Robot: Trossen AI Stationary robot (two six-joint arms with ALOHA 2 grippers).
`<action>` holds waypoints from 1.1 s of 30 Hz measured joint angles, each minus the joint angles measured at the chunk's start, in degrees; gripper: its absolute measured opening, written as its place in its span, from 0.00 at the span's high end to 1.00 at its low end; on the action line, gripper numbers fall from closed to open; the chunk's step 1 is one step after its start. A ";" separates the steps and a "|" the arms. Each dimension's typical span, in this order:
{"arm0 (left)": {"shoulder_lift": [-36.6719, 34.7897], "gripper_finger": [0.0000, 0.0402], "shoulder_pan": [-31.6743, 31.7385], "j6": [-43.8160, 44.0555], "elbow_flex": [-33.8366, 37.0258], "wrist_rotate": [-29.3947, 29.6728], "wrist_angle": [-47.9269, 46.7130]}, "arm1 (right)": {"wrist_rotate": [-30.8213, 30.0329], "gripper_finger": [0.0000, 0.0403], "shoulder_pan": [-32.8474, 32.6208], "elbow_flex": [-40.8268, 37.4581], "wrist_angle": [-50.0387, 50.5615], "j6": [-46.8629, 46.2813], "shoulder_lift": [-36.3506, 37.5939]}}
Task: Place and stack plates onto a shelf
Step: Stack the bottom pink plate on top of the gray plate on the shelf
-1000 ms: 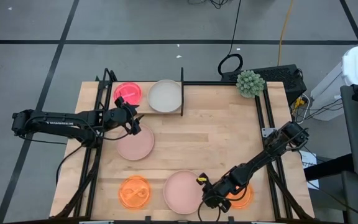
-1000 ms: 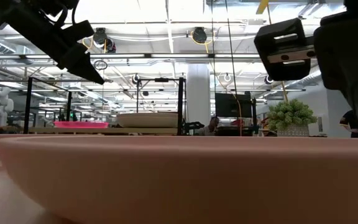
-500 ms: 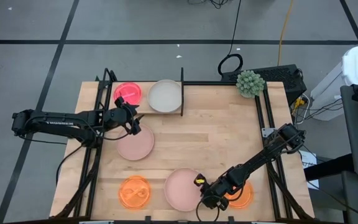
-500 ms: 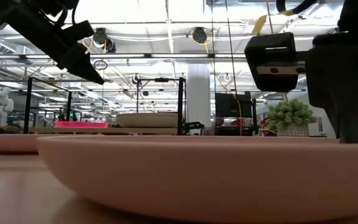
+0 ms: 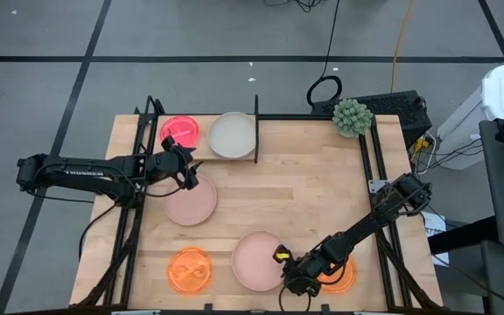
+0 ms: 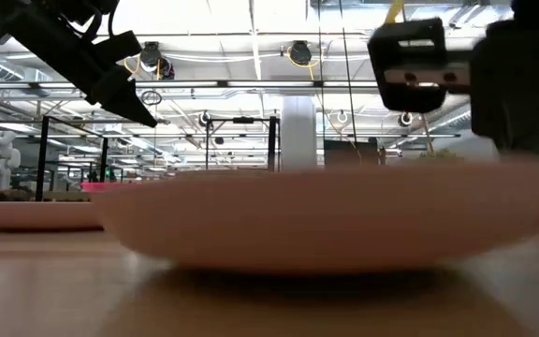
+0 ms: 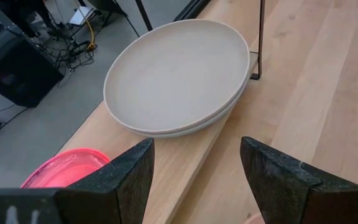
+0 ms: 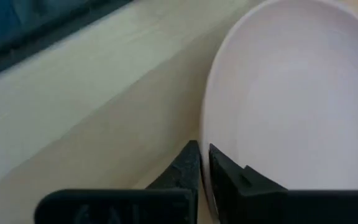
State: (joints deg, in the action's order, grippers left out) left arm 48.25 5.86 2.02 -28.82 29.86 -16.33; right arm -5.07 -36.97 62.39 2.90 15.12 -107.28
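Observation:
A pale-pink plate [image 5: 259, 260] sits near the table's near edge with my right gripper [image 5: 290, 273] shut on its right rim. My left gripper [image 5: 188, 171] hangs open and holds nothing, just beyond a second pale-pink plate [image 5: 191, 204] on the table and in front of the shelf [image 5: 256, 140]. On the shelf plank rest a beige plate [image 7: 176, 74] and a neon pink plate [image 5: 180, 131]. Two orange plates [image 5: 189, 269] [image 5: 338, 276] lie flat on the table near its near edge. My right gripper pinches the pale-pink plate's rim [image 8: 209, 146] on the plate's right side, one finger inside the rim and one outside. The fingers slant down from the table's right. The held side is raised and the plate is tilted [image 6: 344, 215]; I cannot tell whether its far side rests on the table.
The shelf's black frame posts [image 5: 256, 105] stand at the far left. A small green plant [image 5: 351, 116] sits at the far right corner. Bare wood [image 5: 313, 188] lies between the shelf and the near plates.
My right gripper has shut on the pale-pink plate's right rim and rolled slightly. The plate has shifted a little toward the far edge, and its held side has come up off the table.

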 joint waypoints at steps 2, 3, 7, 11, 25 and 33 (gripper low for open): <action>0.02 0.39 0.00 0.00 0.00 -0.02 -0.01 | -1.52 0.98 -0.16 -0.05 -2.36 -0.92 0.84; 0.02 0.39 -0.01 0.00 0.02 -0.02 -0.03 | -2.83 0.99 -0.35 -0.03 -2.96 -1.04 1.24; 0.11 0.39 0.01 0.28 0.02 0.01 -0.06 | -6.98 0.99 -0.56 -0.05 -3.69 -2.14 2.85; 0.11 0.39 0.01 1.18 0.02 0.01 -0.05 | -10.60 1.00 0.46 1.45 -3.12 -2.77 4.59; 0.11 0.39 0.01 5.05 0.02 0.60 -0.08 | -13.17 1.00 8.27 17.53 12.14 0.59 4.69; -0.02 0.39 -0.02 10.55 0.02 -0.71 -0.84 | -26.73 1.00 13.41 18.62 11.28 7.87 8.57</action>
State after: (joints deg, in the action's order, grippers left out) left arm 48.23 5.83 12.57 -28.80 29.15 -17.17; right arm -31.80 -23.56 81.01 14.18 22.99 -98.71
